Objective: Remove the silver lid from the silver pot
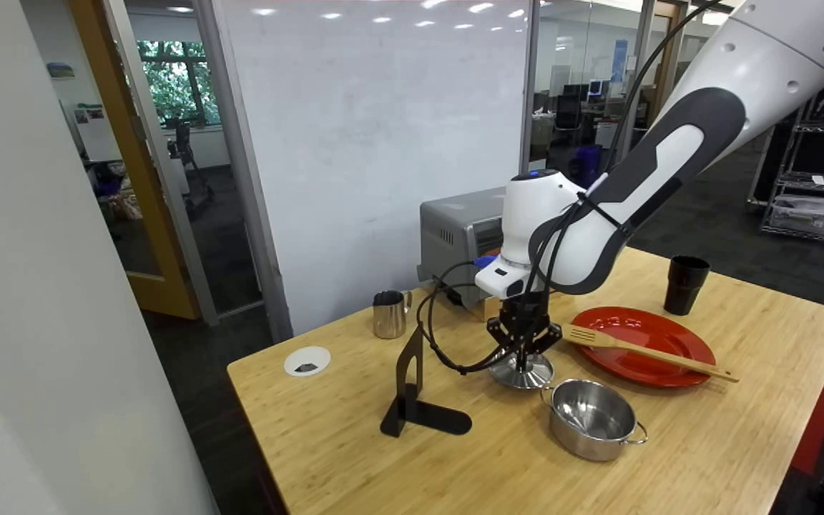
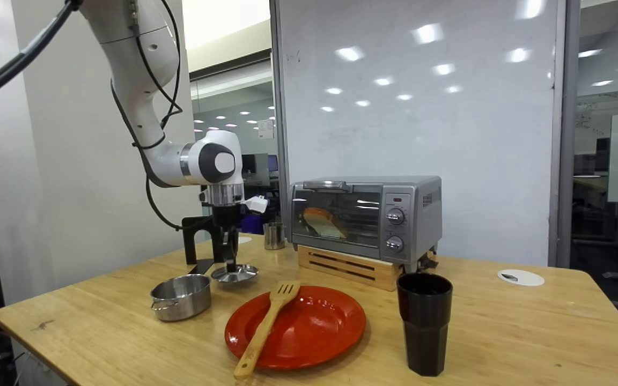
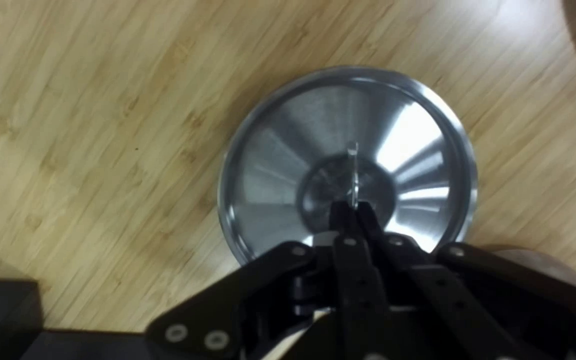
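The silver lid is a shiny round disc seen in both exterior views and from above in the wrist view. My gripper points straight down over its centre in both exterior views. In the wrist view the fingertips are closed on the lid's thin upright handle. The lid is level, off the pot, at or just above the table; I cannot tell if it touches. The silver pot, uncovered, stands close beside the lid in both exterior views. I cannot make out the pot in the wrist view.
A black bookend stands near the lid. A red plate with a wooden spatula lies beyond the pot. A toaster oven, a metal cup, a black cup and white discs are also there.
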Controlling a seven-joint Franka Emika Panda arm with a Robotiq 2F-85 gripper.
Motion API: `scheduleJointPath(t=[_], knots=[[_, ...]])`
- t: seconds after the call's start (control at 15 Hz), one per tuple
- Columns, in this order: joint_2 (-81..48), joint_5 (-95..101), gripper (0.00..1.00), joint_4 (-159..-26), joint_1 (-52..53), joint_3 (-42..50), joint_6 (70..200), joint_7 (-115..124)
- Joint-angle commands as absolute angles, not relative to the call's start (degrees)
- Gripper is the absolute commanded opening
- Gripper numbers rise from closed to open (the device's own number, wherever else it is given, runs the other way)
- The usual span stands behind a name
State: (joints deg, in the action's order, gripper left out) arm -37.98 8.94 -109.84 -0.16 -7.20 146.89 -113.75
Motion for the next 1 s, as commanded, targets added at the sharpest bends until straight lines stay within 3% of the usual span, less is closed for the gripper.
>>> scheduleJointPath(t=[0.0,0.93], knots=[[-39.3,11.5,0.01,-108.8,-0.1,-7.0,147.7,-113.6],[-40.2,14.8,0.01,-108.5,-0.1,-6.7,150.0,-113.8]])
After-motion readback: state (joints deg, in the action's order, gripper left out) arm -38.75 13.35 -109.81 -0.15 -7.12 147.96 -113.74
